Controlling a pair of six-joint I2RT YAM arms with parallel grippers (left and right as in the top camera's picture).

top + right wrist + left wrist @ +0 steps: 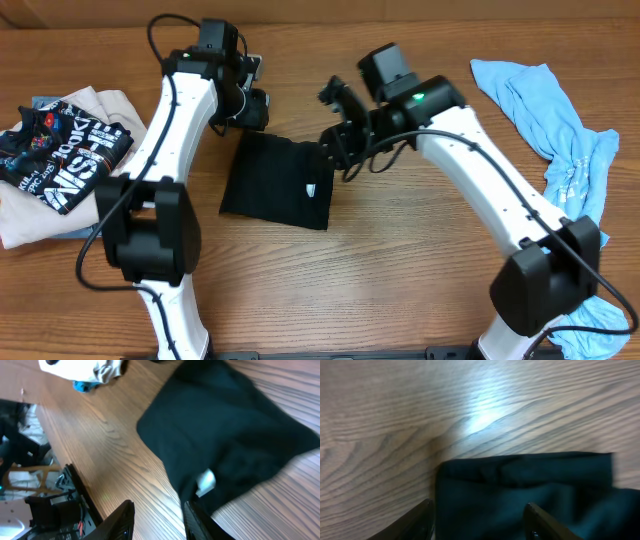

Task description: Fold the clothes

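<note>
- The clothes (270, 180), one plain black garment, lie flat near the middle of the counter (400, 290). They already form a compact rectangle, with a small white label (312, 190) showing near the 4 o'clock corner.
- The left pincer (252, 108) sits at the garment's 11 o'clock corner. In its wrist view the fingers stand wide apart on either side of the cloth edge. Nothing is pinched.
- The right pincer (338, 150) hangs at the 1 o'clock corner. Its jaws are narrower but apart, with bare wood showing between them and the cloth edge just beside one finger. It grips nothing.
- Judged step: the fold is well along, and both arms are placed at the far edge, either to take it for one more fold or to tidy it. Which of the two, the pictures do not settle.
- If another fold is wanted, each pincer must come down onto its corner and close on every layer there. Both should then lift together and carry the far edge toward 6 o'clock, keeping it level so the rectangle stays square.
- A light blue garment (560, 140) at 3 o'clock and a printed black shirt (65, 150) at 9 o'clock lie well apart from the work.
</note>
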